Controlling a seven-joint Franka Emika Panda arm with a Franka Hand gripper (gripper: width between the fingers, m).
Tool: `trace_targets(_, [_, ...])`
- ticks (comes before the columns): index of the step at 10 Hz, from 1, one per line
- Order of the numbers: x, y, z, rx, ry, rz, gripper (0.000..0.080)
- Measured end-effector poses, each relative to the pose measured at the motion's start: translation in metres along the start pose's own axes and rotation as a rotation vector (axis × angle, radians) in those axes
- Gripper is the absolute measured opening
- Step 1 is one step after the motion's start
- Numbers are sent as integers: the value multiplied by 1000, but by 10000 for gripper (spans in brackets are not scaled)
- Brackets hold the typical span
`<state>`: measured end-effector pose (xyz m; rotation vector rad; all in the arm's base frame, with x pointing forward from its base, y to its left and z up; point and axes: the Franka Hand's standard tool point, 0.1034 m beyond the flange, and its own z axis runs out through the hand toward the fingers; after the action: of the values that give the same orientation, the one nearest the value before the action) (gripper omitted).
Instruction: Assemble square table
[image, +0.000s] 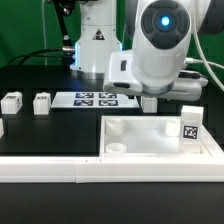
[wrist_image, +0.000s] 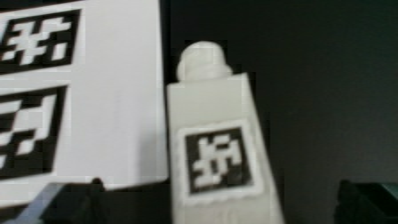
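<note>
The square tabletop is laid hollow side up on the black desk, just beside the long border rail. Its two corner sockets toward the exterior view's left are seen empty. At its corner toward the exterior view's right a tagged white block rises, and whether this is a fitted leg or part of the tabletop cannot be told. Beyond the tabletop's far edge the marker board is laid flat. Just beside the board one leg is seen lying tag up on the desk. The jaws are held released and wide apart, with a fingertip on either side of this leg and nothing grasped. Two further leg blocks are set well apart from the tabletop, toward the exterior view's left. The assembly is judged barely begun: the lying leg is not yet gripped, and at least three legs are left to be fitted.
</note>
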<state>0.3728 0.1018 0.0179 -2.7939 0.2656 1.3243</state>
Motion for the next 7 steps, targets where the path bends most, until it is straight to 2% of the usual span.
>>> trace_targets(1, [-8, -1, 7, 50, -74, 21, 649])
trace_targets(3, [-5, -4, 16, 45, -77, 34, 649])
trace_targets(6, [-4, 0, 14, 52, -77, 41, 649])
trace_targets(7, [-4, 0, 14, 54, -77, 42, 532])
